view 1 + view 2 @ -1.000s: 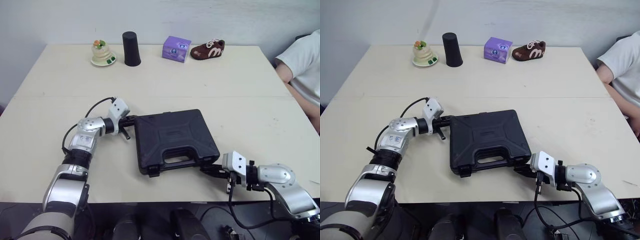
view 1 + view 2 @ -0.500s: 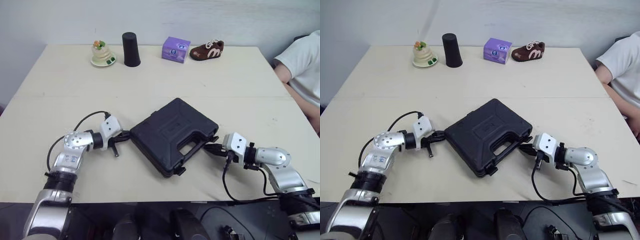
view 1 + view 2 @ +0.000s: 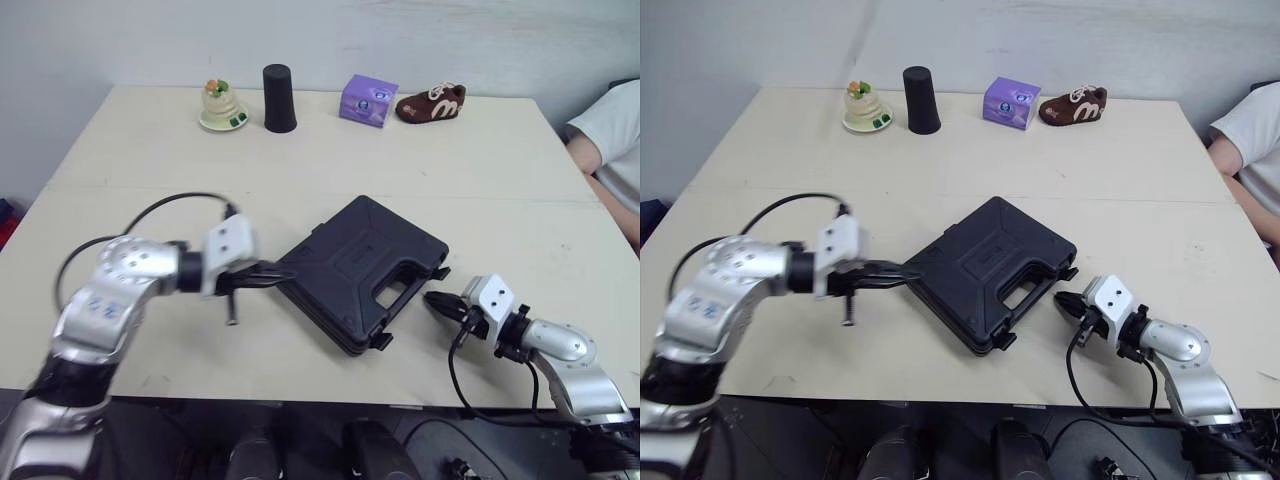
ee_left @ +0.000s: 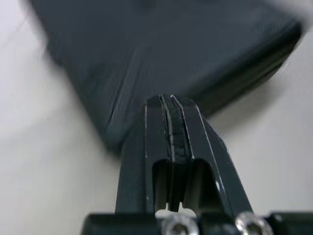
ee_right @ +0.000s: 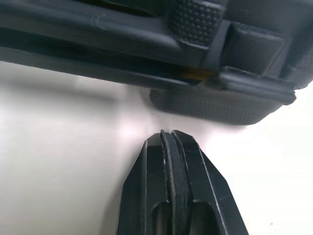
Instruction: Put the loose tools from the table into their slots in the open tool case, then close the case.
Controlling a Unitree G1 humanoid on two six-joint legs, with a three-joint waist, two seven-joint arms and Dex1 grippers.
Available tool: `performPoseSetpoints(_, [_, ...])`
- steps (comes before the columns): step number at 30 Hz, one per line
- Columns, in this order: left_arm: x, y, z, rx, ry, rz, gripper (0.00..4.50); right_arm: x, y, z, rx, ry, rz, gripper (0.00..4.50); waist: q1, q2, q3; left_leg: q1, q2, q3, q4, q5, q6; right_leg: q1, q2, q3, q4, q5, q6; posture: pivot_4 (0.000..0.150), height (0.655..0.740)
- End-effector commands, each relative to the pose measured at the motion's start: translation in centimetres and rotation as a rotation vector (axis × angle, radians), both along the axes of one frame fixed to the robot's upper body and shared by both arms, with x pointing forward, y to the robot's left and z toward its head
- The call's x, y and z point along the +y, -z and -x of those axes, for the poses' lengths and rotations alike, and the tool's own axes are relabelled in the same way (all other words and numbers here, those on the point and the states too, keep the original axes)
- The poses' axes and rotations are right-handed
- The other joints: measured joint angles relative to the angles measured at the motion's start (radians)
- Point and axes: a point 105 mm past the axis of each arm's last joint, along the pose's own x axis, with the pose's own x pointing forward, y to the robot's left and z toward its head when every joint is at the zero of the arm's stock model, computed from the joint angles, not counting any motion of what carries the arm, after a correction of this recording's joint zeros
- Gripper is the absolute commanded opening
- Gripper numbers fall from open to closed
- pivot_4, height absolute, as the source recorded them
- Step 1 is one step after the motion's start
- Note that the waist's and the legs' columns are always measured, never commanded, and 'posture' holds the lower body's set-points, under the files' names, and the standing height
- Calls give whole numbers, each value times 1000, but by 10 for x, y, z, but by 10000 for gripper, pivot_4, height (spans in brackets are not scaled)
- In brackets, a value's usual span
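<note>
Two head-camera eyes, one scene: the black tool case (image 3: 350, 265), lid down, lies skewed mid-table (image 3: 150, 170). Left gripper (image 3: 283, 272) points at the case's left corner. Right gripper (image 3: 430, 298) sits just off the handle side.

Left wrist view: fingers (image 4: 154, 132) pressed together, nothing between them, tips at the case edge.

Right wrist view: fingers (image 5: 142, 196) likewise together and empty, just short of a latch (image 5: 220, 105).

The tool case (image 3: 355, 265) is matt black plastic, stippled in places; the table (image 3: 150, 150) looks smooth.
</note>
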Motion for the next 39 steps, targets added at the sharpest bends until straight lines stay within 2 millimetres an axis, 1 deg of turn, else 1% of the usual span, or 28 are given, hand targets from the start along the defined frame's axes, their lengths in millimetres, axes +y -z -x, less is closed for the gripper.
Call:
performPoseSetpoints(1, [-44, -1, -7, -42, 115, 17, 0, 5, -10, -4, -38, 33, -42, 924, 0, 0, 0, 0, 0, 0, 1, 0, 0, 0, 0, 1, 0, 0, 0, 1500, 7400])
performPoseSetpoints(3, [-64, 5, -19, -55, 118, -5, 0, 6, -8, -4, -14, 62, -81, 924, -6, 1, 0, 0, 0, 1, 1, 0, 0, -1, 1, 3, -1, 0, 1, 1500, 7400])
performPoseSetpoints(4, [-70, 6, -24, -54, 110, -1, 0, 6, -6, -3, 5, 72, -100, 924, -11, 1, 0, 0, 0, 1, 0, 0, 0, -1, 1, 4, -1, 0, 1, 1500, 7400])
performPoseSetpoints(5, [-80, 7, -26, -67, 136, -11, 0, 7, -5, -1, 9, 74, -96, 924, -16, 1, 0, 0, 0, 2, 0, 0, 0, -2, 1, 4, -1, 0, 1, 1500, 7400])
performPoseSetpoints(6, [-91, 6, -30, -73, 146, -5, 0, 9, -6, 1, 1, 71, -94, 924, -17, 1, 0, 0, 1, 1, 0, 0, 0, -2, 2, 4, -1, 0, 1, 1500, 7400])
performPoseSetpoints(7, [-98, 6, -33, -77, 155, -1, 0, 10, -8, 2, -9, 67, -89, 924, -17, 1, 0, -1, 1, 0, 0, 0, 0, -2, 2, 4, -1, 0, 1, 1500, 7400])
performPoseSetpoints(8, [-109, 3, -41, -71, 132, 24, 0, 10, -11, 3, -22, 72, -115, 924, -18, 1, 0, -1, 1, 0, 0, 0, 0, -2, 2, 4, -1, 0, 1, 1500, 7400])
performPoseSetpoints(11, [-130, 2, -55, -84, 113, 38, 0, 10, -16, 5, -44, 96, -156, 924, -18, 1, 0, -1, 0, 1, 1, 0, 1, -2, 1, 4, -1, 0, 2, 1500, 7400])
performPoseSetpoints(14, [-142, 4, -62, -84, 105, 43, 0, 14, -14, 7, -37, 91, -156, 924, -25, 1, 0, -1, -1, 1, 1, -1, 1, -2, 0, 5, -1, 0, 2, 1500, 7400])
performPoseSetpoints(16, [-149, 10, -71, -80, 79, 21, 0, 15, -15, 5, -48, 111, -166, 924, -25, 1, 0, -1, -1, 1, 0, -1, 1, -2, 0, 5, -2, 0, 2, 1500, 7400])
performPoseSetpoints(19, [-152, 27, -78, -71, 59, -55, 0, 15, -16, 1, -53, 141, -177, 924, -24, 1, 0, -1, 0, 1, 0, 0, 1, -3, 1, 5, -2, 0, 2, 1500, 7400])
performPoseSetpoints(22, [-142, 60, -89, 11, -26, -174, 0, 14, -18, -2, -56, 162, -191, 924, -22, 1, 0, -2, -1, 0, 0, -1, 1, -3, 0, 6, -2, 0, 2, 1500, 7400])
performPoseSetpoints(24, [-138, 78, -94, 82, -90, -186, 0, 15, -19, -4, -55, 165, -194, 924, -22, 0, 0, -1, -2, 0, 0, -1, 2, -2, 0, 5, -2, 0, 2, 1500, 7400])
performPoseSetpoints(25, [-132, 93, -93, 101, -96, -242, 0, 16, -19, -4, -56, 161, -189, 924, -22, -1, -1, -1, -2, 0, 0, -1, 2, -1, -1, 5, -3, 0, 2, 1500, 7400])
performPoseSetpoints(26, [-128, 103, -93, 111, -96, -285, 0, 17, -19, -4, -57, 158, -185, 924, -22, -2, -2, -1, -2, -1, 0, -1, 2, -1, -1, 5, -3, 0, 2, 1500, 7400])
performPoseSetpoints(27, [-126, 108, -91, 102, -78, -311, 0, 18, -19, -5, -59, 158, -183, 924, -22, -4, -4, -1, -2, -1, 0, -1, 2, 0, -1, 5, -3, 0, 2, 1500, 7400])
performPoseSetpoints(28, [-126, 110, -90, 93, -65, -324, 0, 18, -19, -5, -60, 158, -182, 924, -22, -6, -7, 0, -2, -1, 0, -1, 2, 0, 0, 5, -3, 0, 2, 1500, 7400])
performPoseSetpoints(32, [-133, 110, -83, 159, -51, -263, 0, 16, -26, -10, -86, 163, -160, 924, -22, -13, -17, 0, -1, -2, 0, -1, 2, 2, -1, 4, -3, 0, 2, 1500, 7400])
performPoseSetpoints(36, [-137, 110, -80, 155, -36, -254, 0, 11, -35, -13, -110, 168, -143, 924, -21, -13, -18, 0, -1, -2, 0, -2, 2, 2, -1, 4, -4, 0, 2, 1500, 7400])
performPoseSetpoints(39, [-136, 115, -77, 166, -29, -263, 0, 14, -40, -10, -121, 133, -147, 924, -21, -13, -19, 0, -1, -2, -2, -2, 2, 2, -1, 5, -5, 0, 2, 1500, 7400])
